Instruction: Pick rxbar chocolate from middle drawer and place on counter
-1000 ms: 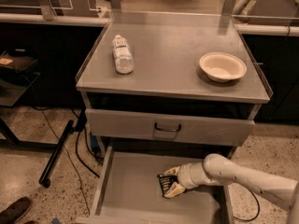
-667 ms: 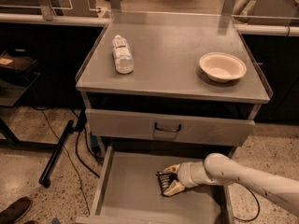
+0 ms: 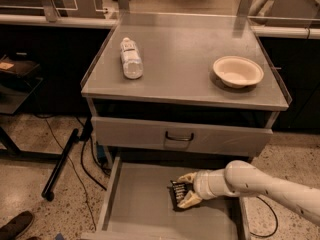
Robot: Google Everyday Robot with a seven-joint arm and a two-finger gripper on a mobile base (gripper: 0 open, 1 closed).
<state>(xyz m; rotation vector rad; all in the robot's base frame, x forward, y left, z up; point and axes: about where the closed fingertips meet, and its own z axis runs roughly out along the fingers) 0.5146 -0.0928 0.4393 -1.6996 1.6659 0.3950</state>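
Observation:
The middle drawer is pulled open at the bottom of the view, with a flat grey floor. The rxbar chocolate, a small black bar, sits near the drawer's middle. My gripper reaches in from the right on a white arm, and its two pale fingers stand above and below the bar, closed around it. The bar is just above the drawer floor, tilted slightly. The counter is the grey cabinet top above.
A clear plastic bottle lies on the counter's left. A cream bowl sits on its right. A closed drawer front with a dark handle is above the open drawer. Cables and a black pole lie on the floor at left.
The gripper and bar have risen a little in the drawer; the fingers have stayed closed around the bar.

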